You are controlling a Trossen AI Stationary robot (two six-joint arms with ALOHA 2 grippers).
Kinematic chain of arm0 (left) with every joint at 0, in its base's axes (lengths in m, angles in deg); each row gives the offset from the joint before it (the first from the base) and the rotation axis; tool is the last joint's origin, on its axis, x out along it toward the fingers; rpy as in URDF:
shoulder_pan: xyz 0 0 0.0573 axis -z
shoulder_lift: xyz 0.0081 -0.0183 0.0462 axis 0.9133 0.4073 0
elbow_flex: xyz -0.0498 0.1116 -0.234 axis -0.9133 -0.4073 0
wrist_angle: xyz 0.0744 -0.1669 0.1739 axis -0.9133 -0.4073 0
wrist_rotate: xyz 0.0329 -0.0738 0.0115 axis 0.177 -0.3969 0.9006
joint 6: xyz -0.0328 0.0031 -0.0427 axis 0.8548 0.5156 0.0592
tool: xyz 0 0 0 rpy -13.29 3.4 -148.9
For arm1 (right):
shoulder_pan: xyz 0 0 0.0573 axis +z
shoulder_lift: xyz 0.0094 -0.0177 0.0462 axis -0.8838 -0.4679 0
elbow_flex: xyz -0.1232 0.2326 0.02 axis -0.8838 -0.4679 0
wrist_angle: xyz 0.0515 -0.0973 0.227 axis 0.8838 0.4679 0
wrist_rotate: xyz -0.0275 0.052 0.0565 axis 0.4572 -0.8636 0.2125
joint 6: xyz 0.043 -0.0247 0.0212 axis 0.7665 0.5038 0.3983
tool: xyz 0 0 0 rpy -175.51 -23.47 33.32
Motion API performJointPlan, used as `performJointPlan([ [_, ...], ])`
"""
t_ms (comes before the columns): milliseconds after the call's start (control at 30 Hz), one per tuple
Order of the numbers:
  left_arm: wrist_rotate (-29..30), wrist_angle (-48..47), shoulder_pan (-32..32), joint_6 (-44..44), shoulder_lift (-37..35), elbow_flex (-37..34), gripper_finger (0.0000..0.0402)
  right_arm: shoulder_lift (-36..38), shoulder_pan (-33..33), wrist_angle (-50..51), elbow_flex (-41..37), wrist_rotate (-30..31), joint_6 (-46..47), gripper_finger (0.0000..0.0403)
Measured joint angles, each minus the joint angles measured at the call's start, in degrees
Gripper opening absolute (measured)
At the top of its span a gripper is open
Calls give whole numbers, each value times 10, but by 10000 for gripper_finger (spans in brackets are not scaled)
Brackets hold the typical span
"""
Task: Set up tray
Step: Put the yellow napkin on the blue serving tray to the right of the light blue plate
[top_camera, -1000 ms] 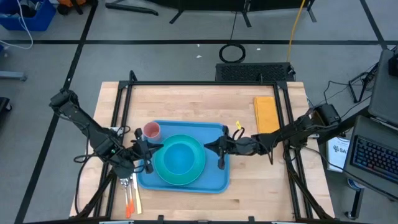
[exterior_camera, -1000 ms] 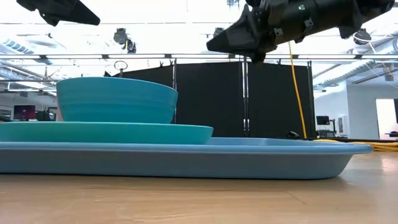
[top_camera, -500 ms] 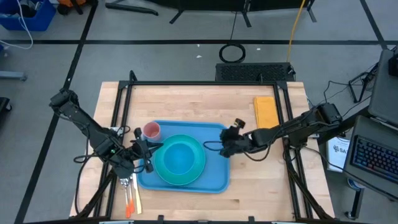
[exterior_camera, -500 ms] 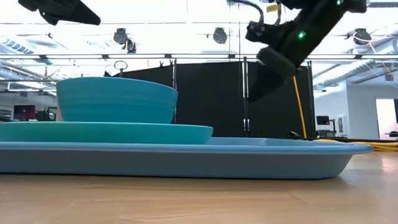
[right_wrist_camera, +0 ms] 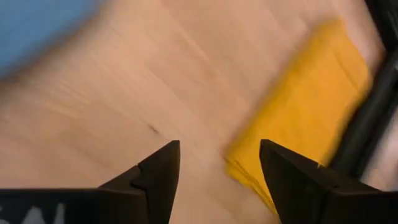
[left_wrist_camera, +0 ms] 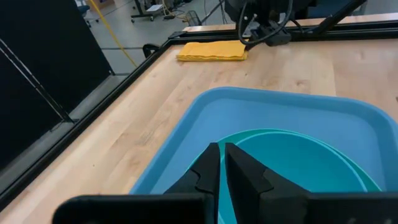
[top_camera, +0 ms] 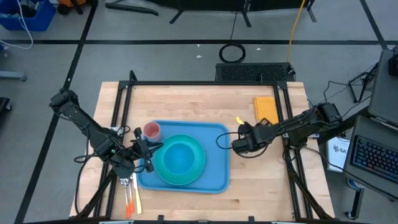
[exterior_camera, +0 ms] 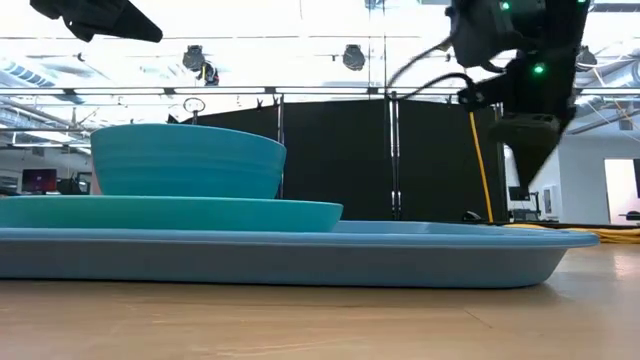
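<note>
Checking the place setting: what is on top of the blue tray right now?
On the tray sits a teal plate with a bowl on it, and a pink cup at one corner. Whatever lies beneath the plate is hidden.

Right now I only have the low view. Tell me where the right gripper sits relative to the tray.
Observer: The right gripper is off the tray, above bare table just past the tray's right edge, jaws open and empty.
Operator: Name what lies beyond it.
Observer: A folded yellow cloth lies on the table near the far right corner.
Operator: Report the left gripper.
Observer: The left gripper is shut, at the tray's left edge beside the plate.
</note>
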Motion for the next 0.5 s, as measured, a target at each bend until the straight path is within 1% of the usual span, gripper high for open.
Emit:
performJointPlan([
  [67,0,0,0,-2,0,0,24,0,-1,12,-4,-22,21,209],
  [167,0,0,0,-1,0,0,12,0,-16,7,-17,-71,32,213],
  [267,0,0,0,0,0,0,4,0,-32,2,-36,-76,36,216],
  [333,0,0,0,0,0,0,7,0,-47,5,-53,-90,40,216],
  [500,0,0,0,0,0,0,30,0,-79,-10,-94,-106,30,216],
])
